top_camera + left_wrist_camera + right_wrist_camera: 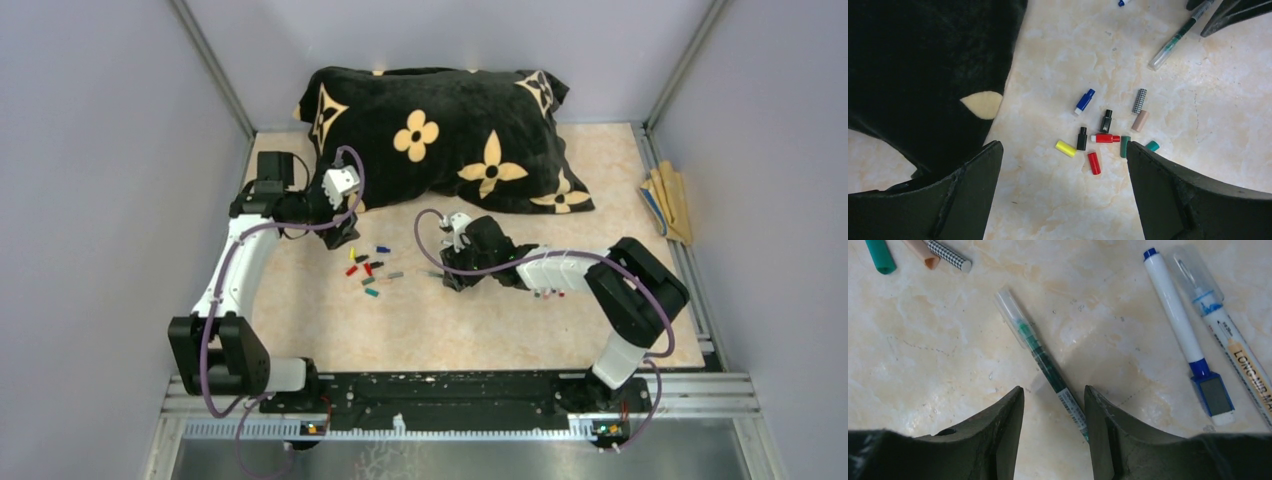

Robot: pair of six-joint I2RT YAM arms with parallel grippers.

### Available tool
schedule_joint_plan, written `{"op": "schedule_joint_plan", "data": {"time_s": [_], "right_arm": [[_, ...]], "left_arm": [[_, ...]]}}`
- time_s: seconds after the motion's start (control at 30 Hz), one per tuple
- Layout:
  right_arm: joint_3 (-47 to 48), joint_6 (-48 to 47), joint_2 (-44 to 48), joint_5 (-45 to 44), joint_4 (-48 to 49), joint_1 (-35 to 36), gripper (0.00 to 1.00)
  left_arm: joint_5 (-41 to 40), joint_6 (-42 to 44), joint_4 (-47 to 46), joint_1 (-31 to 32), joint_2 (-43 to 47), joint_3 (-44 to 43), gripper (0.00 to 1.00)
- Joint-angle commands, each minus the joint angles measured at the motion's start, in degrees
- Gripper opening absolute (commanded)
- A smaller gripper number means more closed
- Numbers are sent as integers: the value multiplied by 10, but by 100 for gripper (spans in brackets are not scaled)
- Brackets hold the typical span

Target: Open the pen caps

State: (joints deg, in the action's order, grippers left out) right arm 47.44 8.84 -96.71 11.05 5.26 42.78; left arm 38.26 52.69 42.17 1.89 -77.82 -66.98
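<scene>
Right gripper (1052,390) has its fingers apart. The green pen (1040,352) lies on the table (948,365) with its rear end between them, close to one finger; I cannot tell whether it touches. This wrist view shows me the clear cap (1010,307) still on that pen, plus a white marker (1175,310) with blue ends and a second clear-capped pen (1220,327) just beside it.

Left gripper (1063,144) is spread wide above the loose pen caps (1105,138). Its camera separates red, blue, black, yellow, green, tan and checked ones near the black pillow (923,65). From overhead I get only coloured specks between the arms.
</scene>
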Motion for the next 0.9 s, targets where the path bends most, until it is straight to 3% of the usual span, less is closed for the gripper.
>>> {"op": "schedule_joint_plan", "data": {"time_s": [0.0, 0.17, 0.4, 0.57, 0.7, 0.87], "right_arm": [[23, -32, -14, -10, 19, 13, 48], [21, -47, -24, -56, -1, 31, 40], [-12, -51, -5, -148, -6, 62, 17], [-41, -29, 22, -168, 10, 70, 1], [-39, -19, 38, -156, 3, 70, 0], [-8, -2, 69, -107, -19, 70, 0]], "left_arm": [[43, -19, -19, -15, 22, -9, 99], [50, -35, -26, -15, 29, -20, 99], [80, -52, -43, -33, 37, -28, 99], [109, -44, -25, -33, 33, -40, 99], [116, -20, -15, -32, 40, -30, 99], [129, 76, 14, -29, 58, 11, 99]]}}
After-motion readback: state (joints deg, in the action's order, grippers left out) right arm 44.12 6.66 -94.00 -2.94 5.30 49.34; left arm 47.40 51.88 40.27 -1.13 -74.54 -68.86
